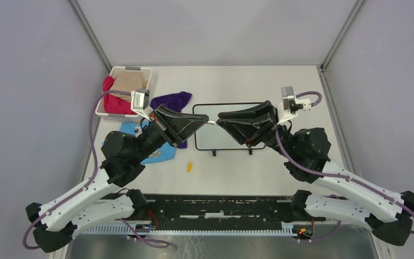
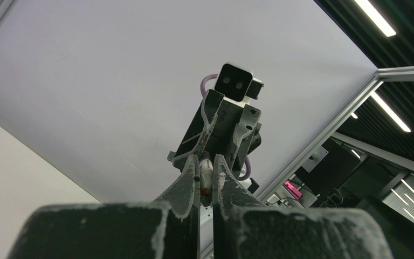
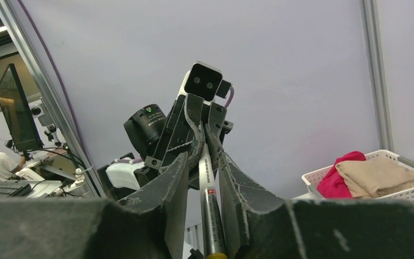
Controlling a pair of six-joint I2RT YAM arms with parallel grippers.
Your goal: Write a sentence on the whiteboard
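Observation:
The whiteboard [image 1: 194, 132] lies flat at the table's middle; I see no sentence on the part that shows. Both grippers hover over it, tip to tip. A white marker [image 1: 211, 123] bridges them. In the left wrist view my left gripper [image 2: 206, 162] is shut on the marker's [image 2: 205, 175] orange-nib end. In the right wrist view the marker's body [image 3: 210, 210] runs lengthwise between my right gripper's [image 3: 204, 156] fingers, its yellow rear end toward the camera, with a gap on one side. The jaws stand slightly open.
A white basket [image 1: 146, 71] with red and beige cloths stands at the back left and also shows in the right wrist view [image 3: 409, 189]. A purple cloth [image 1: 172, 100] and a blue cloth [image 1: 160, 155] lie left of the board. A small yellow cap [image 1: 190, 167] lies in front.

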